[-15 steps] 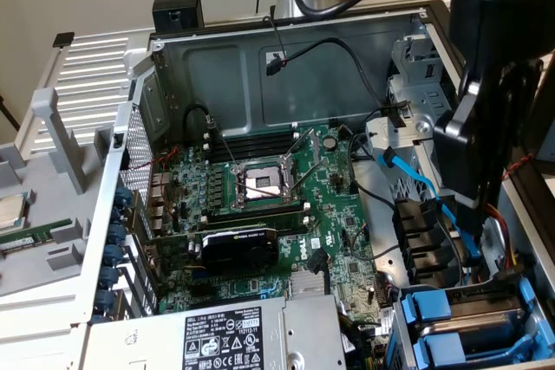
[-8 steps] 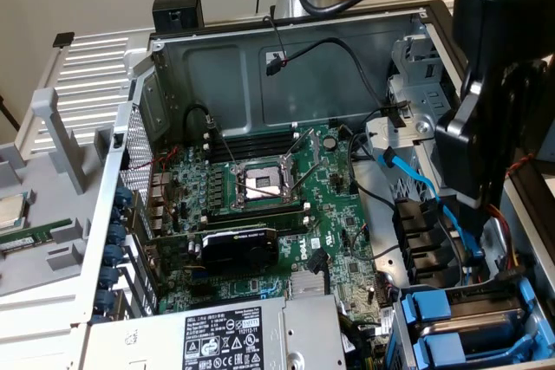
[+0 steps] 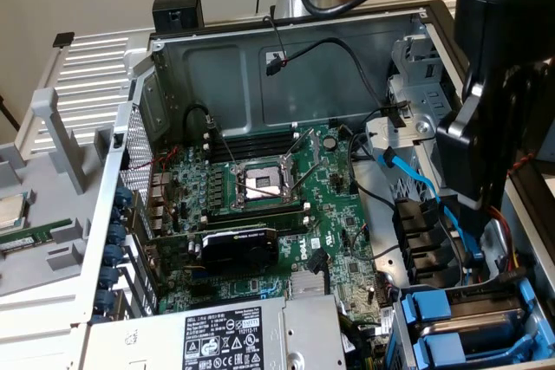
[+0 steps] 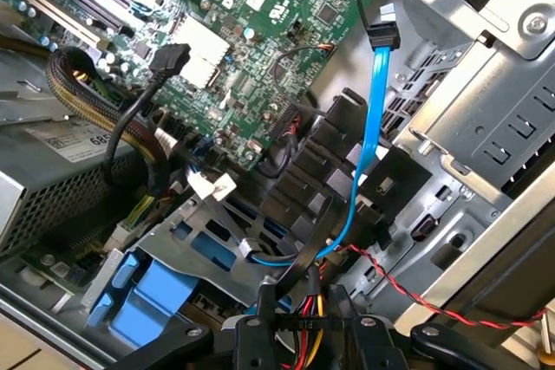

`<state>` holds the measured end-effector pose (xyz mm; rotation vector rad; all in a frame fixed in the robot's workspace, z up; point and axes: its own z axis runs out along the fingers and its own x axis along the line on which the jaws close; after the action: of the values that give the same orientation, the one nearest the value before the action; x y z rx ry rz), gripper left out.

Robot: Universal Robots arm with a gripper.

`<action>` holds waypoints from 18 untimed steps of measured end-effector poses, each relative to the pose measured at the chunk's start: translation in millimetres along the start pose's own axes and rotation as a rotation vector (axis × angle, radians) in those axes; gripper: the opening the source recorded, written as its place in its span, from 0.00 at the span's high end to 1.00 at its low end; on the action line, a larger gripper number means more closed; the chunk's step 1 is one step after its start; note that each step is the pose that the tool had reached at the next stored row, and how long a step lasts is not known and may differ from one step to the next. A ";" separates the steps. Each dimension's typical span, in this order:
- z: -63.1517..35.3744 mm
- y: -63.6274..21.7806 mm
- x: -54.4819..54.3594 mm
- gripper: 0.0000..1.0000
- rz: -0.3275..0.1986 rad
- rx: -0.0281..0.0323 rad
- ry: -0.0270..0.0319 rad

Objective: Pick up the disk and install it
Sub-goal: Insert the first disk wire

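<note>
The disk is in the blue caddy at the exterior view's lower right. My gripper (image 3: 475, 198) hangs on its black arm at the exterior view's right, over the side of the open computer case (image 3: 286, 49), just above the black cable clips (image 3: 422, 236) and the blue data cable (image 3: 408, 175). In the wrist view my gripper (image 4: 308, 346) has its black fingers (image 4: 251, 340) standing apart, open, with only cables behind the gap. Below it lies the metal drive cage (image 4: 208, 244) with blue rails (image 4: 143, 301).
The motherboard (image 3: 260, 188) with its bare processor socket, a graphics card (image 3: 238, 244) and the power supply (image 3: 225, 335) fill the case. Blue-railed trays (image 3: 434, 309) sit in the bay at the exterior view's lower right. Loose black, red and yellow cables crowd that corner.
</note>
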<state>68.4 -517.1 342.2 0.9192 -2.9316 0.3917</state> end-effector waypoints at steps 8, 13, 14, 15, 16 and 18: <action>0.9 -0.7 -1.4 0.65 0.003 0.0009 0.0015; 0.9 -0.7 -1.4 0.65 0.003 0.0017 0.0021; 0.9 -0.7 -1.4 0.65 0.003 0.0019 0.0022; 0.9 -0.7 -1.4 0.65 0.003 0.0021 0.0023; 0.9 -0.7 -1.4 0.65 0.003 0.0022 0.0024; 1.0 -0.7 -1.4 0.64 0.003 0.0025 0.0026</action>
<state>69.9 -517.1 341.2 0.9145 -2.9310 0.3965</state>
